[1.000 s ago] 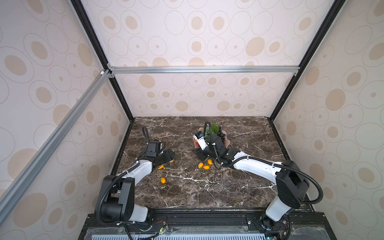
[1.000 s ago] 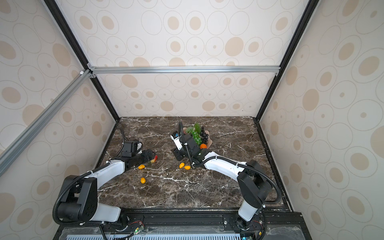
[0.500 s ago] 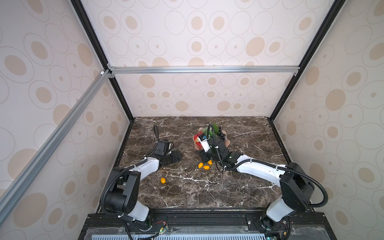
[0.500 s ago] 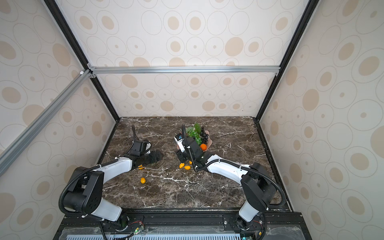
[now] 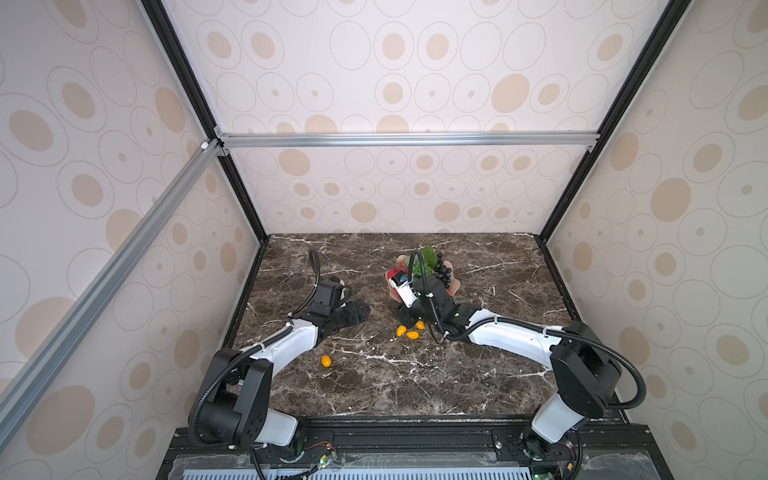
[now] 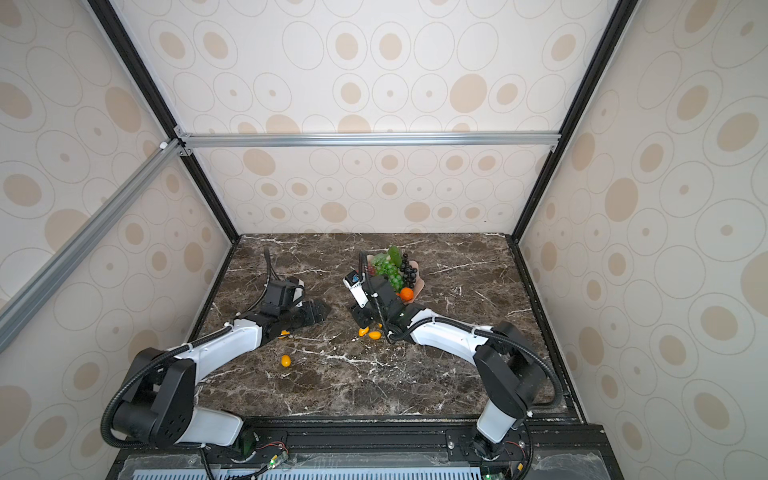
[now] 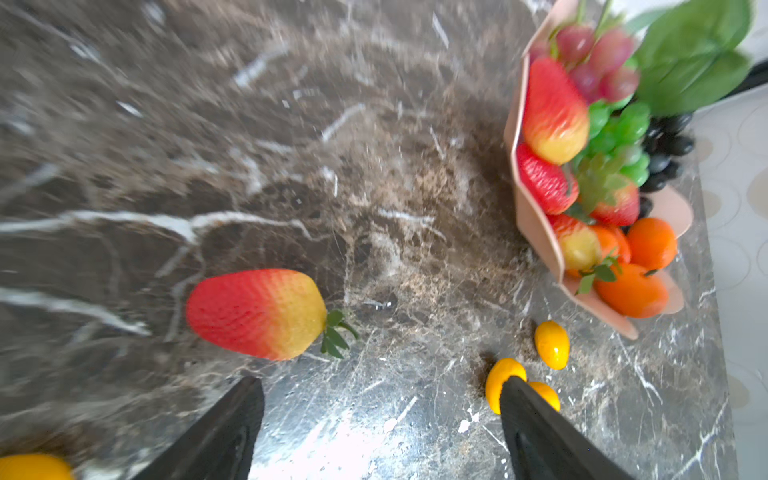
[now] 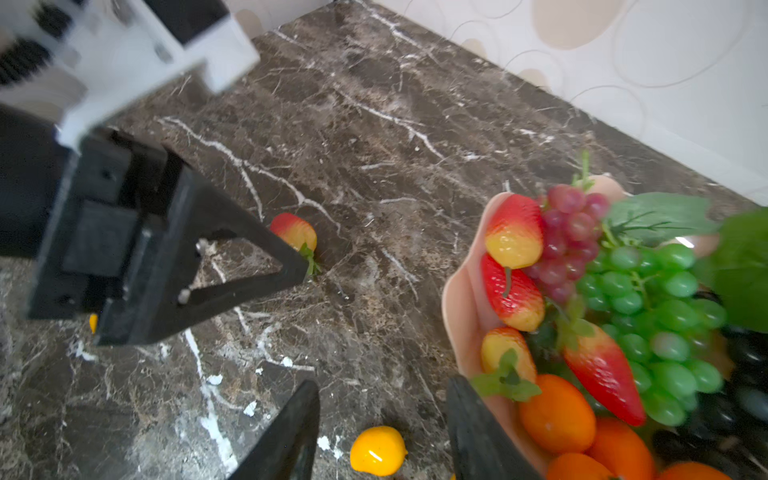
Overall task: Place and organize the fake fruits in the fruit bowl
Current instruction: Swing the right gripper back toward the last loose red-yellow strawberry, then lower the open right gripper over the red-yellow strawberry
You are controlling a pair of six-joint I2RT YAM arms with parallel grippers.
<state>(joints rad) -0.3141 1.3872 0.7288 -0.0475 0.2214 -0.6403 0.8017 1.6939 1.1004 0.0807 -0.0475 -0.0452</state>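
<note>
Here, dark marble tabletop (image 5: 374, 386), fruit bowl (image 7: 532, 224); oval-patterned walls (image 5: 415, 83)

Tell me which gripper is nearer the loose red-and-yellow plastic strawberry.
Left. The strawberry lies just ahead of the open left gripper; the right gripper is farther, beside the pale pink bowl.

Stereo overhead, wrists close, sharing fruit bowl (image 7: 534, 226)

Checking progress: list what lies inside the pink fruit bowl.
The fruit bowl holds strawberries, red grapes, green grapes, black grapes and tangerines. Its floor and anything beneath the pile are hidden.
</note>
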